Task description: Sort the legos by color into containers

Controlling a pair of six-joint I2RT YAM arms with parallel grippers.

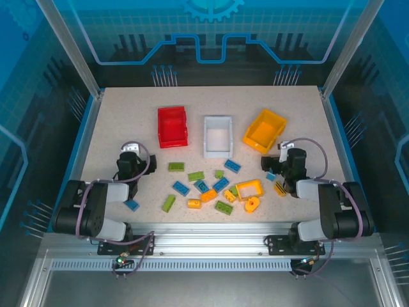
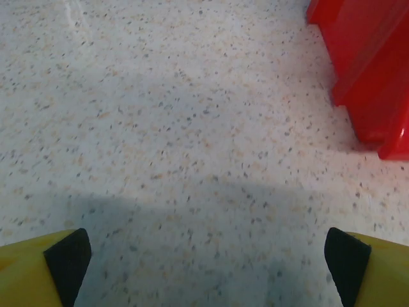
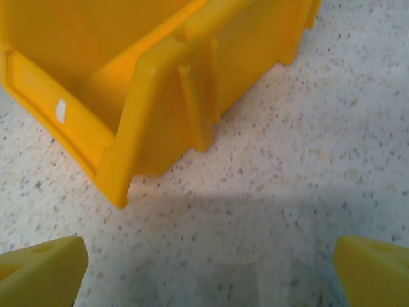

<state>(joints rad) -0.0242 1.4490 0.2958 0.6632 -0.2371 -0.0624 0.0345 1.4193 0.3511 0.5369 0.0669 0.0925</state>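
Observation:
Three containers stand in a row at mid-table: a red bin (image 1: pixel 172 126), a white bin (image 1: pixel 218 136) and a yellow bin (image 1: pixel 264 132). Nothing shows inside any of them. The legos lie scattered in front of them: green (image 1: pixel 176 167), blue (image 1: pixel 220 184) and orange bricks (image 1: pixel 193 203), and a hollow orange frame (image 1: pixel 249 188). My left gripper (image 1: pixel 130 151) (image 2: pixel 208 259) is open over bare table, the red bin (image 2: pixel 370 70) ahead to its right. My right gripper (image 1: pixel 285 151) (image 3: pixel 209 268) is open just short of the yellow bin (image 3: pixel 160 83).
A lone blue brick (image 1: pixel 131 205) lies beside the left arm. A blue brick (image 1: pixel 271 176) and an orange one (image 1: pixel 280 189) lie close to the right arm. The speckled table (image 1: pixel 128 115) ends at a blue-edged frame with posts at its corners.

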